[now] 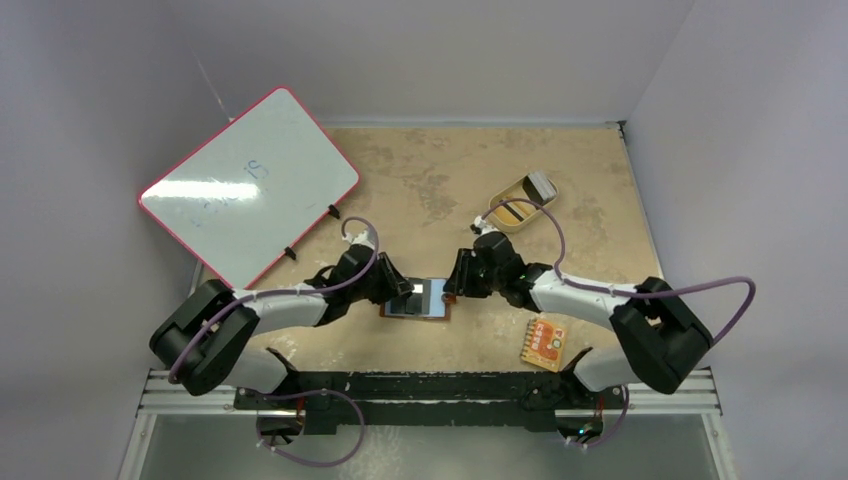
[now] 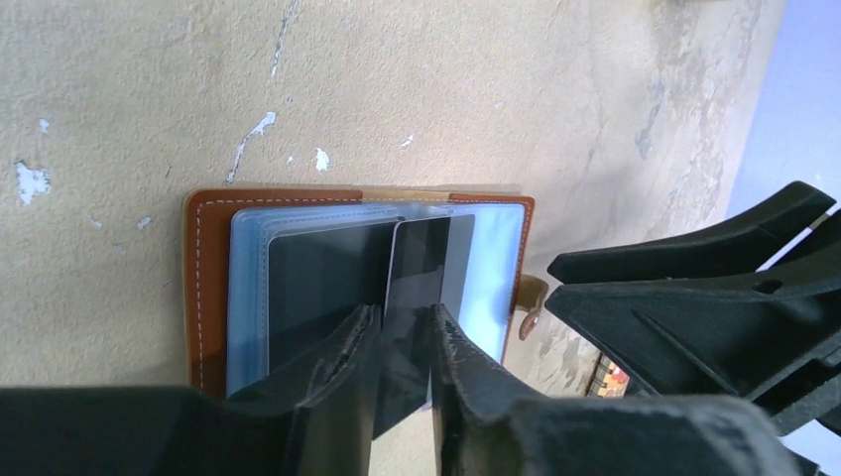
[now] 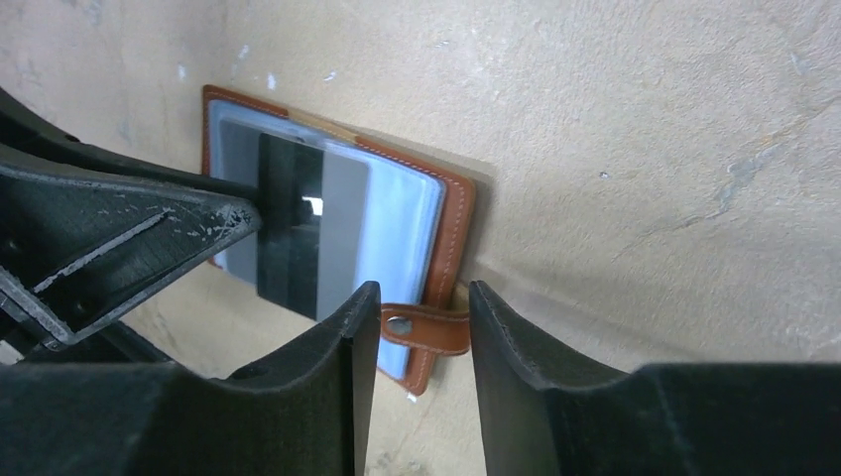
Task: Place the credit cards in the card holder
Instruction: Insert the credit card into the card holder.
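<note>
Black and scuffed, the left gripper (image 2: 405,315) was opening around the near end of a black credit card (image 2: 421,258), its two fingers apart on either side of the card. The card stood tilted on its long edge, and its far end reached over the open card holder (image 2: 203,288). Whether that end had entered a pocket could not be told.

Just beside it, a second card (image 2: 322,278), dark grey, lay flat under the bluish clear pockets (image 2: 496,268) on the left half of the holder. The brown leather holder lay opened flat on the table (image 1: 420,180), with its white-stitched border showing around the plastic sleeves.

At the holder's other edge, the right gripper (image 3: 423,297) had its fingers spread, one on either side of the brown snap tab (image 3: 426,329). The tab lay in the gap between them with its metal stud up. Whether the fingers touched it could not be told.

From above, the two arms met nose to nose over the holder, which sat near the front middle of the worn tan table. An orange-red patterned notebook (image 1: 543,342) lay near the right arm's base, well apart from the holder. A tan oval dish (image 1: 522,203) with dark and pale items in it sat further back on the right. A pink-framed whiteboard (image 1: 250,185) overhung the table's far left corner.
</note>
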Tool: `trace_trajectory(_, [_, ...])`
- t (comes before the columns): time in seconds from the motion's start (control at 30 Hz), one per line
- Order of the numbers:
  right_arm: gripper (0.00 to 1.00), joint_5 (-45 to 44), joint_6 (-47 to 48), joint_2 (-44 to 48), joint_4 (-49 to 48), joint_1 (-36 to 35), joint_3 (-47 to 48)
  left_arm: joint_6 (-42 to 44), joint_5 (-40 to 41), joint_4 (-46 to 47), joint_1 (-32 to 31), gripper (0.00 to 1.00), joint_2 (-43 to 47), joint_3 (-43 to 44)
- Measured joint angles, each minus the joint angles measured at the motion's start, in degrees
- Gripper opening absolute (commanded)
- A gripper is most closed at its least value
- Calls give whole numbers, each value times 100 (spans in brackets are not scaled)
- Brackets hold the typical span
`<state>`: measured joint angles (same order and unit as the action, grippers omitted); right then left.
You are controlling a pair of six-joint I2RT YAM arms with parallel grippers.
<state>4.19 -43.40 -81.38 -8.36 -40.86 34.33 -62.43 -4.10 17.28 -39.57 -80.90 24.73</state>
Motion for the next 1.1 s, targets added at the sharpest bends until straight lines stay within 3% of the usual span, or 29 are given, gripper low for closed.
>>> trace_trajectory(0.43, [43, 11, 31, 275, 280, -11, 48, 4, 92, -496, 0, 34, 170, 142])
trace_trajectory(1.1, [37, 144, -48, 0, -61, -50, -181, -105, -17, -138, -201, 36, -168, 249])
